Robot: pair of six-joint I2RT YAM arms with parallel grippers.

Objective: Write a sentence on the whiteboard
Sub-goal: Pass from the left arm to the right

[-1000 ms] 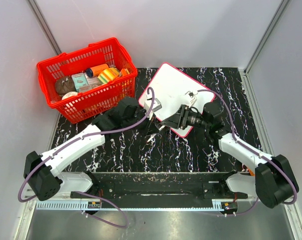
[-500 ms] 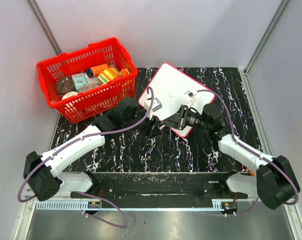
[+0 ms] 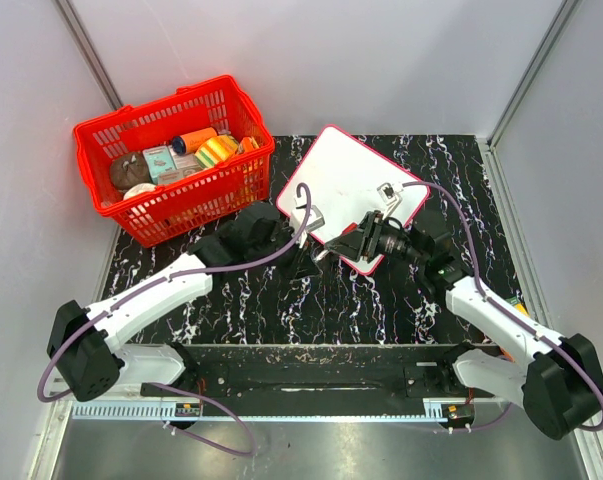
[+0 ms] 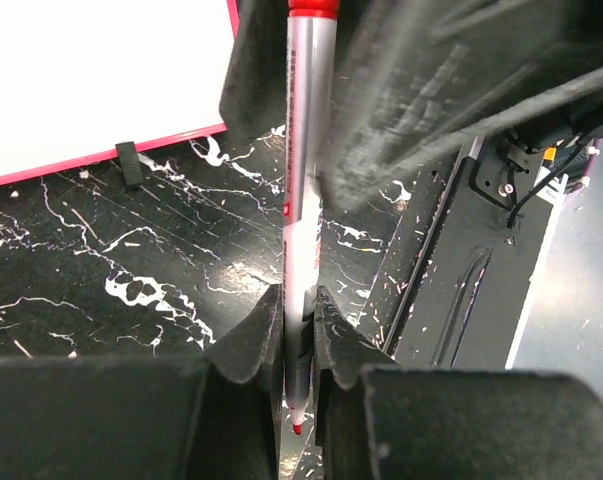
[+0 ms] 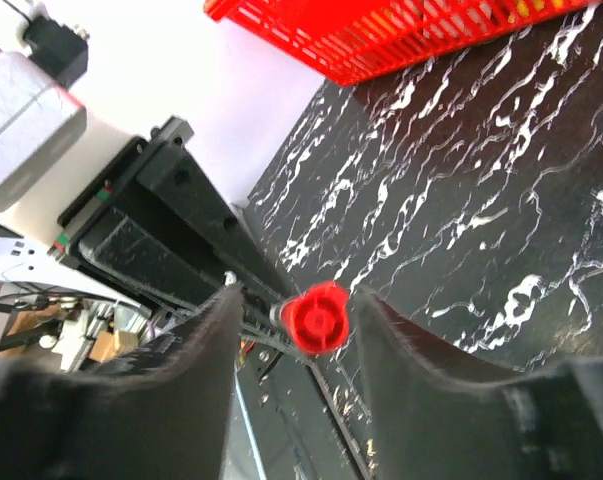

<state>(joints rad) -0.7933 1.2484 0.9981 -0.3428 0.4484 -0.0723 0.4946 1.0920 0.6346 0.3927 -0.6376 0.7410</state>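
Left wrist: left jaws clamp marker (image 4: 306, 200); right wrist: right jaws straddle cap (image 5: 316, 318), spread.

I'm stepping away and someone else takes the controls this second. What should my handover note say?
Left gripper: jaws shut on the marker, held above the black table, off the board.
Right gripper: jaws open on either side of the marker's red cap, apparently not clamped.
Whiteboard: flat on the table beyond both grippers, with no writing visible on it.
Done: marker in hand.
Left: do all the writing.
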